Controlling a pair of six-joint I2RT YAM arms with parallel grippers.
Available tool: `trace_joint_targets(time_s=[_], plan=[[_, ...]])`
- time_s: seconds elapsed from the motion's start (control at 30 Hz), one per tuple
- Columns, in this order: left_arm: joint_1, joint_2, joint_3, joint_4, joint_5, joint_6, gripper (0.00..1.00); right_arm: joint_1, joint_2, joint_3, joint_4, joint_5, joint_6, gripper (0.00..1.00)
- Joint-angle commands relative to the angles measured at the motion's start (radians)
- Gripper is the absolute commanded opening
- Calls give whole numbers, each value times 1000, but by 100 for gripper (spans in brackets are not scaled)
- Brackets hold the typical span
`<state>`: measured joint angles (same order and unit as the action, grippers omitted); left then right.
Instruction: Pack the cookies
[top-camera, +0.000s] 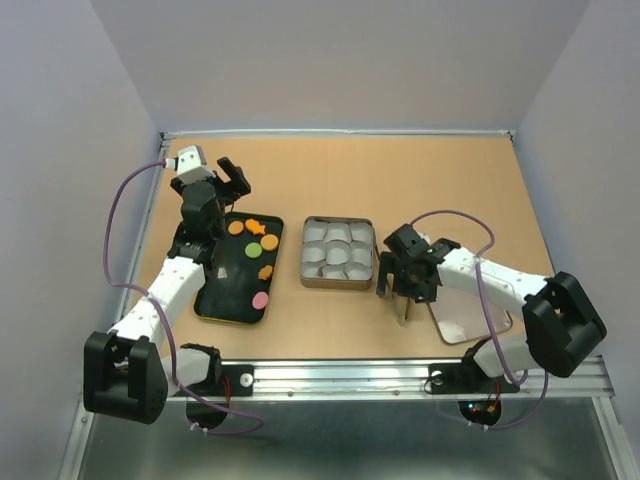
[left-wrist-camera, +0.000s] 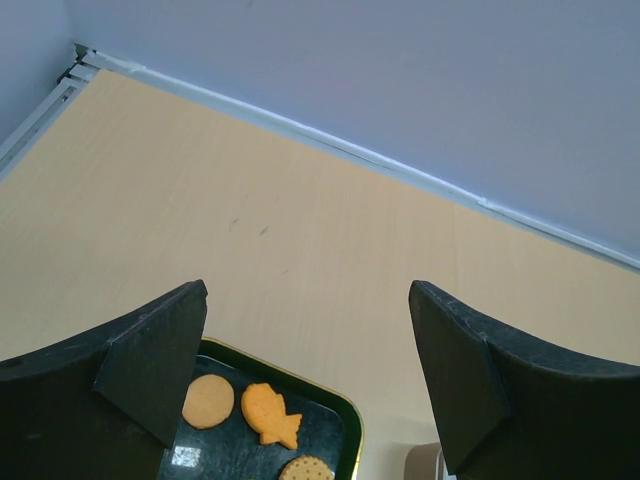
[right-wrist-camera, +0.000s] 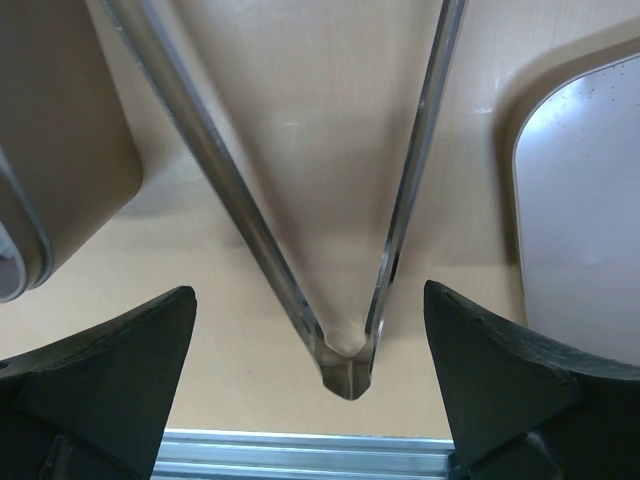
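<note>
Several cookies lie on a dark green tray (top-camera: 213, 300): orange rounds (top-camera: 236, 228), an orange fish (top-camera: 256, 228), another orange one (top-camera: 265, 272) and a pink one (top-camera: 259, 299). My left gripper (top-camera: 232, 178) hangs open above the tray's far end, holding nothing. Its wrist view shows a round cookie (left-wrist-camera: 208, 401), the fish (left-wrist-camera: 270, 413) and a dotted round one (left-wrist-camera: 305, 469) below the open left gripper (left-wrist-camera: 308, 300). My right gripper (top-camera: 405, 288) is open over metal tongs (top-camera: 401, 308). In its wrist view the tongs' hinge (right-wrist-camera: 345, 370) lies between the fingers of the right gripper (right-wrist-camera: 310, 295), untouched.
A metal tin (top-camera: 303, 262) lined with white paper cups (top-camera: 338, 250) stands between tray and right arm. A metal lid (top-camera: 465, 322) lies flat to the right of the tongs. An aluminium rail (top-camera: 400, 372) runs along the near edge. Walls enclose the table.
</note>
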<state>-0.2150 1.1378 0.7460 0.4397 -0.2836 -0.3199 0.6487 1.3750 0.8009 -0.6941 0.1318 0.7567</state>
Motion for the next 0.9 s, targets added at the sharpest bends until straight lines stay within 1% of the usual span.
trace_joint_targets(time_s=[0.0,0.23,0.33,0.43,0.5,0.53,0.6,0.63,0.67,0.77,0.87], plan=[[-6,5,16,30,0,-2,93,5,36,1,27,71,15,100],[-9,10,9,36,3,-7,92,5,143,41,59,141,3,100],[-11,8,4,45,-2,-5,92,5,165,61,64,161,0,99],[-12,10,3,45,-3,-7,92,5,177,69,76,170,-11,94],[-15,8,3,47,-5,-8,92,5,183,75,82,186,-17,88],[-15,10,6,45,-3,-5,92,5,185,78,84,190,-22,78],[-17,10,4,45,-2,-5,92,5,188,83,84,199,-28,67],[-20,7,4,45,3,-5,92,5,187,83,82,204,-31,58],[-23,5,6,45,6,-2,92,6,182,81,81,204,-33,54],[-44,-4,6,45,4,16,92,5,154,73,76,204,-37,43],[-70,-10,12,42,6,27,92,6,107,78,33,218,-37,41]])
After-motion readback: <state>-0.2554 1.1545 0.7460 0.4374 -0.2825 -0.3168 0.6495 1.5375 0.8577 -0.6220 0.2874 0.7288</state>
